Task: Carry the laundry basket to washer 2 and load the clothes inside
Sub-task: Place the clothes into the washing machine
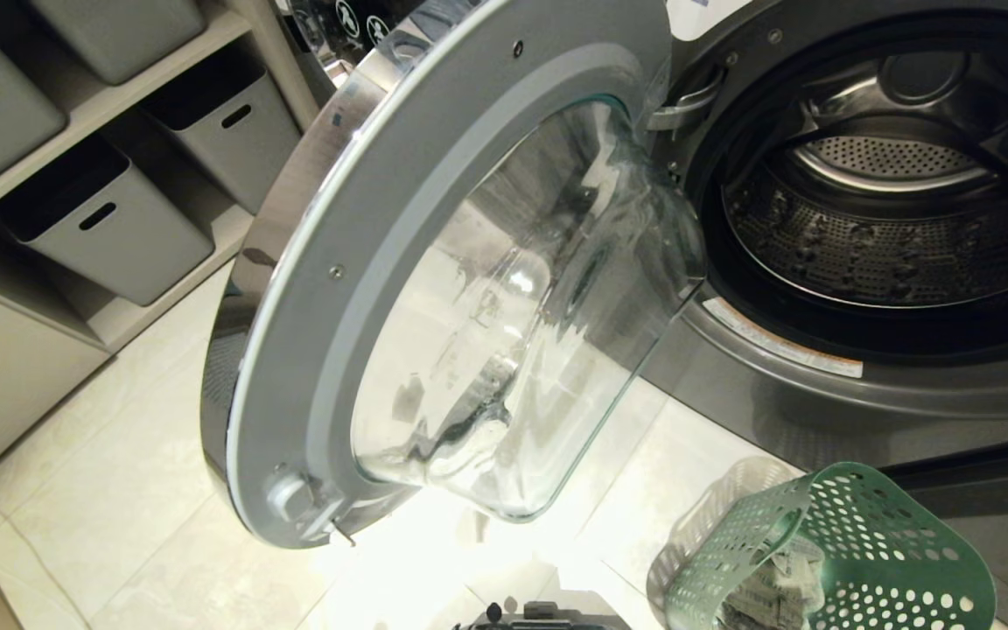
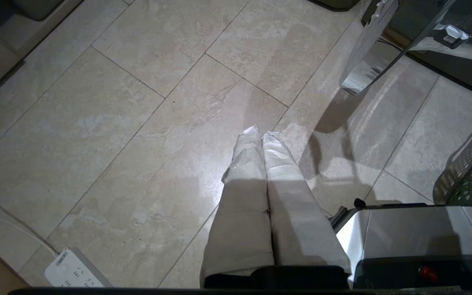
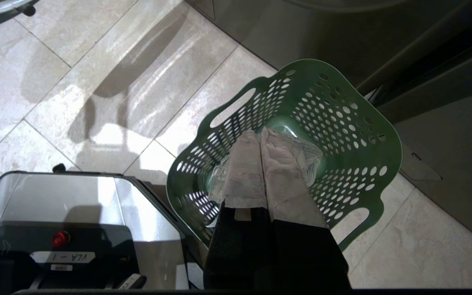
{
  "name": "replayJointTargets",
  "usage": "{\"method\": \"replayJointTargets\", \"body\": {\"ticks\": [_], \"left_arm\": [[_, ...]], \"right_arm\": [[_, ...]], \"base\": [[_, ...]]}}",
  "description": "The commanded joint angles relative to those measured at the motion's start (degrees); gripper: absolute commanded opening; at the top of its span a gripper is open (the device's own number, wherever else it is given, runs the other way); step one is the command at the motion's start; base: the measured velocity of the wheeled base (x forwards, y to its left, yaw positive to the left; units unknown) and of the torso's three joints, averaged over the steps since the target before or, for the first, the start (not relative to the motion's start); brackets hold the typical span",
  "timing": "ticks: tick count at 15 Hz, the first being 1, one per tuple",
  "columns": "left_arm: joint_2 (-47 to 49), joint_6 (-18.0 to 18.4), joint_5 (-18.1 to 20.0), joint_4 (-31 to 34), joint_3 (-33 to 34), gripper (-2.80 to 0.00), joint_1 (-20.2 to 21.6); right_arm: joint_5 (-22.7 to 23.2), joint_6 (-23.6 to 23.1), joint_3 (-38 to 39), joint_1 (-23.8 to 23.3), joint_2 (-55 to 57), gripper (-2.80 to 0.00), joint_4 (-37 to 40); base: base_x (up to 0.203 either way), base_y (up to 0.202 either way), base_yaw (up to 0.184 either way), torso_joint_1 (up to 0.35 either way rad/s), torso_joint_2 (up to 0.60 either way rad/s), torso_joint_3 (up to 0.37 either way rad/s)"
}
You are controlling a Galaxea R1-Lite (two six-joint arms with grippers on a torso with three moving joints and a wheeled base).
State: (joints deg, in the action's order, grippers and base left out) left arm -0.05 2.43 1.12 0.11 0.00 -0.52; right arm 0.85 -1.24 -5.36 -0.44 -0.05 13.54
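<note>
Head view showed washer 2 (image 1: 819, 385) with glass door (image 1: 504, 315) swung wide, perforated steel drum (image 1: 880, 227) bare; the holed green laundry basket (image 1: 854, 560) held crumpled clothes (image 1: 775, 591). Left gripper (image 2: 260, 135) and right gripper (image 3: 259, 135) were pressed together, holding nothing.

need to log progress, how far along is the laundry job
Done: the green basket stands on the floor by the washer, whose door is swung open. In hand: nothing; the left gripper and right gripper are both shut and empty. Left: the clothes lie in the basket; the drum looks empty.

A laundry room: front-load washer (image 1: 819, 262), shelved storage bins (image 1: 110, 227), tiled floor (image 1: 119, 490)
</note>
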Motion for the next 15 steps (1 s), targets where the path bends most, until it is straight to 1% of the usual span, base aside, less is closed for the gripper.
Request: {"method": "replayJointTargets", "body": {"ticks": [1, 5, 7, 9, 11, 12, 13, 15], "left_arm": [[0.0, 0.0, 0.0, 0.0, 0.0, -2.80, 0.0], [0.0, 0.3, 0.1, 0.1, 0.0, -2.80, 0.0], [0.0, 0.2, 0.1, 0.1, 0.0, -2.80, 0.0], [0.0, 0.4, 0.1, 0.1, 0.0, -2.80, 0.0], [0.0, 0.4, 0.1, 0.1, 0.0, -2.80, 0.0], [0.0, 0.4, 0.1, 0.1, 0.0, -2.80, 0.0], [0.0, 0.4, 0.2, 0.1, 0.0, -2.80, 0.0], [0.0, 0.4, 0.2, 0.1, 0.0, -2.80, 0.0]], "right_arm": [[0.1, -0.3, 0.0, 0.0, 0.0, -2.80, 0.1], [0.1, -0.5, 0.0, 0.0, 0.0, -2.80, 0.1], [0.1, -0.6, 0.0, 0.0, 0.0, -2.80, 0.1], [-1.8, -0.8, -0.4, 0.0, 0.0, -2.80, 0.1], [-3.1, -1.6, -6.4, 0.0, 0.5, -2.80, 0.5], [-3.3, -1.6, -11.7, 0.0, 2.4, -2.80, 1.0], [-3.4, -1.6, -16.8, -0.1, 5.9, -2.80, 1.7], [-3.8, -0.6, -27.7, -0.5, 17.3, -2.80, 3.7]], "base": [[0.000, 0.000, 0.000, 0.006, 0.00, -0.205], [0.000, 0.000, 0.000, 0.004, 0.00, -0.197], [0.000, 0.000, 0.000, 0.007, 0.01, -0.109], [0.000, 0.000, 0.000, 0.001, 0.00, -0.033], [0.000, 0.000, 0.000, 0.000, 0.00, 0.000], [0.000, 0.000, 0.000, 0.000, 0.00, 0.000], [0.000, 0.000, 0.000, 0.000, 0.00, 0.000], [0.000, 0.000, 0.000, 0.000, 0.00, 0.000]]}}
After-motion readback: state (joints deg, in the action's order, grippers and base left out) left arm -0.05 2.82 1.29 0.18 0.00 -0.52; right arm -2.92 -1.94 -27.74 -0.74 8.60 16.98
